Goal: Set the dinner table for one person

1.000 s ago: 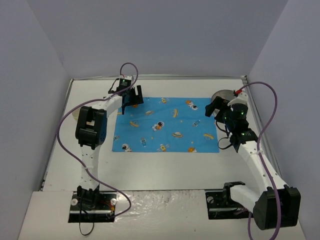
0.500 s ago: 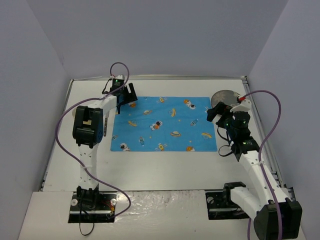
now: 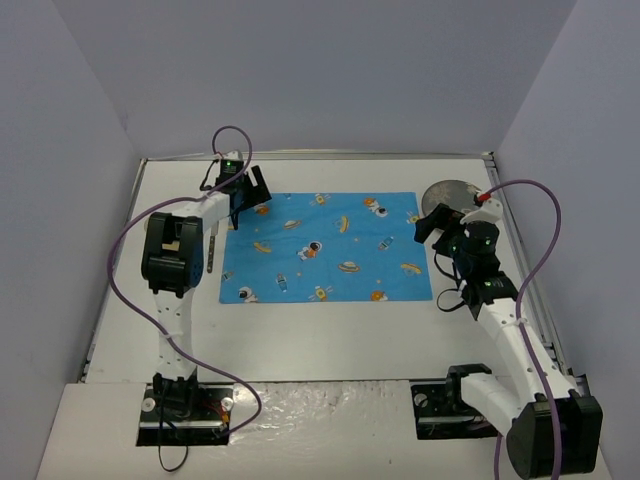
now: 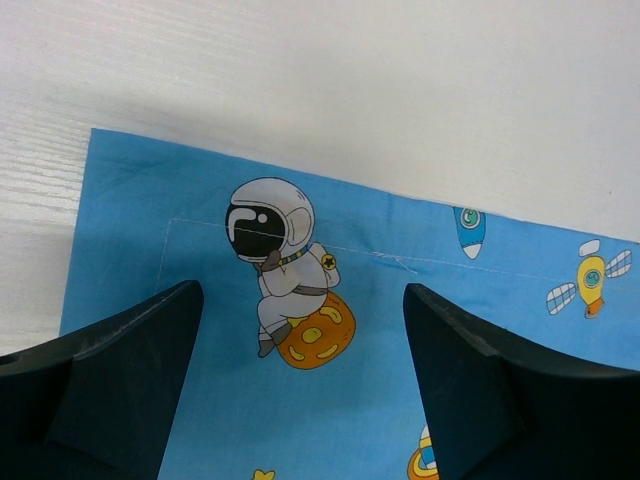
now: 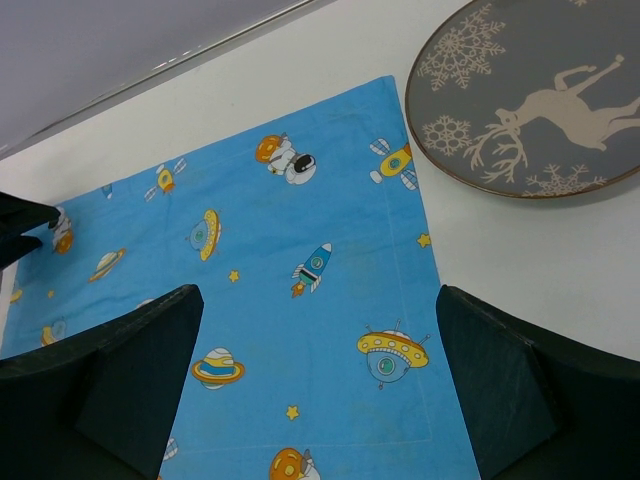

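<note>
The white dinner table (image 3: 300,340) carries a blue space-print placemat (image 3: 320,248) lying flat at its middle. My left gripper (image 3: 247,188) is open and empty just above the placemat's far left corner; in the left wrist view its fingers (image 4: 110,370) straddle an astronaut print on the cloth (image 4: 330,390). My right gripper (image 3: 432,224) is open and empty above the placemat's right edge (image 5: 300,300). A grey plate with a deer and snowflakes (image 3: 452,192) lies on the table at the far right and also shows in the right wrist view (image 5: 540,100).
A thin grey utensil (image 3: 212,246) lies on the table just left of the placemat, beside the left arm. The table's metal rim (image 3: 320,156) and grey walls close in the back and both sides.
My left gripper has moved left along the placemat's far edge to its corner. The placemat has shifted slightly left. My right gripper has barely moved.
</note>
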Robot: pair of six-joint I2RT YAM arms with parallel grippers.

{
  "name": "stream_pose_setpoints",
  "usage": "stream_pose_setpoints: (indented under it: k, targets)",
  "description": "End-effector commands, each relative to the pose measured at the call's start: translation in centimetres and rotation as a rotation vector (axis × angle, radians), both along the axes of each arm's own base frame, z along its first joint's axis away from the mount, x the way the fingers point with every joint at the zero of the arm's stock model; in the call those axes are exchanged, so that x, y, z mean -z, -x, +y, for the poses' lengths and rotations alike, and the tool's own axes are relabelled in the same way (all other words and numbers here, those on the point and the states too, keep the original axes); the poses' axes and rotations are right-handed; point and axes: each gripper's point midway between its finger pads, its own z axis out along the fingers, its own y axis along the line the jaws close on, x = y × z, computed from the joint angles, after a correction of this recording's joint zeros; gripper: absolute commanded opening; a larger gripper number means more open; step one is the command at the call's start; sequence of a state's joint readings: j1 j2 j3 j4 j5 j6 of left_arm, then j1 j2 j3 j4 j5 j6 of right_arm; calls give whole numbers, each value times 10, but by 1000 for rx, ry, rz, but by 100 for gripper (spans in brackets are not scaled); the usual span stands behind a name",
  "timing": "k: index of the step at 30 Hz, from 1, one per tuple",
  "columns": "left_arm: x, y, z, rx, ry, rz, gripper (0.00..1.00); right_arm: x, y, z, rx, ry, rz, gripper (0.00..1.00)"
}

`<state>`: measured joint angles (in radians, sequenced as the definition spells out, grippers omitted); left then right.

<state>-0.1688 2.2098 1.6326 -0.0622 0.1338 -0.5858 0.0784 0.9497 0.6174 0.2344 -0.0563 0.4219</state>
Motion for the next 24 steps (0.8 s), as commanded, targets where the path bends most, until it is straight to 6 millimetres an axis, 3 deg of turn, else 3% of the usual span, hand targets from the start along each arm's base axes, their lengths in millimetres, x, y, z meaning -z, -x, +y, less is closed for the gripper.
stream_pose_setpoints:
  k: [1,5,11,14,15,16,18,20,23,24]
  targets:
    - [-16,14,13,-43,4,28,81,-11,-11,-11,63,-59,-35,100]
    - [-48,14,15,-47,-1,-21,84,-3,-13,-12,51,-100,-9,100]
    - [-133,20,12,-10,-2,-151,93,7,-13,-44,172,-169,10,100]
    - [-172,33,12,25,-18,-200,97,15,-11,-58,219,-233,33,100]
    - [-177,39,12,33,-23,-200,97,20,-11,-59,221,-254,46,100]
    - [-201,49,15,49,-39,-246,97,20,-12,-68,247,-280,35,100]
    - [-223,68,20,79,-77,-274,97,30,-13,-76,268,-307,59,100]
    - [-243,96,28,118,-134,-283,97,35,-15,-85,278,-343,55,100]
    - [-261,137,43,151,-197,-287,97,44,-17,-94,280,-399,35,100]
    - [-258,143,45,153,-202,-272,97,47,-17,-99,299,-414,39,99]
